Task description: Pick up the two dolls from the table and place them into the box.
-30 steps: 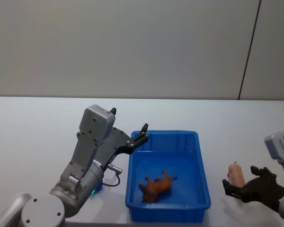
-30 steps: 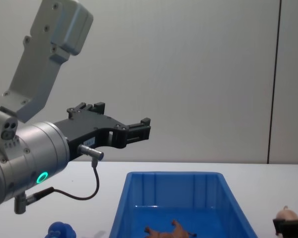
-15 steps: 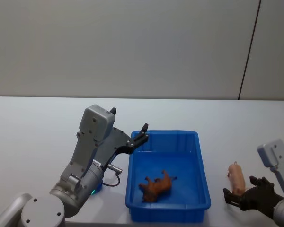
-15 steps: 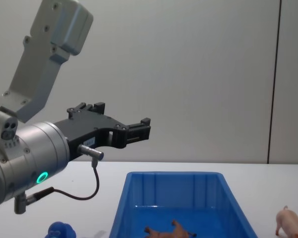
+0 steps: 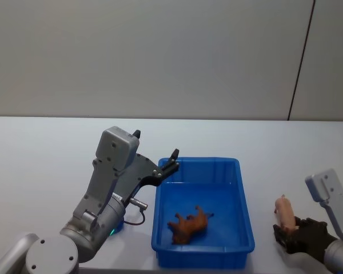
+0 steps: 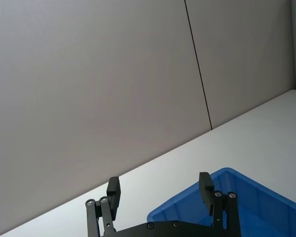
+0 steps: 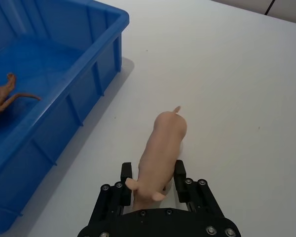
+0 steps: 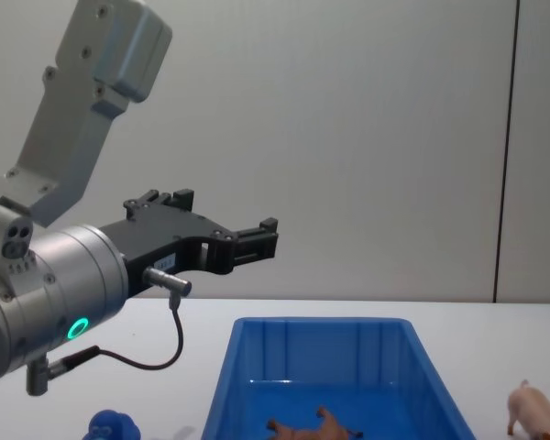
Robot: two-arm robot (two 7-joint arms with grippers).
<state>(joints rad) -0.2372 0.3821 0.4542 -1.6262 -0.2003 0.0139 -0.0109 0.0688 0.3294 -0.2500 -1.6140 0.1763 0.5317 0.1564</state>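
Right pincer (image 7: 153, 173): low over the bench (image 7: 237, 74), jaws apart, one on each flank of the pink pig (image 7: 165, 138) at its head end. I cannot tell whether the pads touch it. The pig stands on the bench at 3 o'clock of the blue box (image 7: 64, 123), just beside its wall.

Left pincer (image 6: 159, 186): jaws apart and holding nothing, raised above the box's 10 o'clock corner. The brown animal (image 5: 188, 224) lies inside the box, toward its 6 o'clock wall. A blue doll (image 8: 110, 426) sits on the bench off the 8 o'clock side.

Risks, as I judge them: I hold only the pig's head end, so closing there may let the smooth, rounded body pivot or squirt out. A low carry toward 9 o'clock could clip the box's rim.

Surface: plain white matte bench, otherwise bare. Room: a pale wall (image 5: 160, 57) with one dark vertical seam (image 5: 300, 63).
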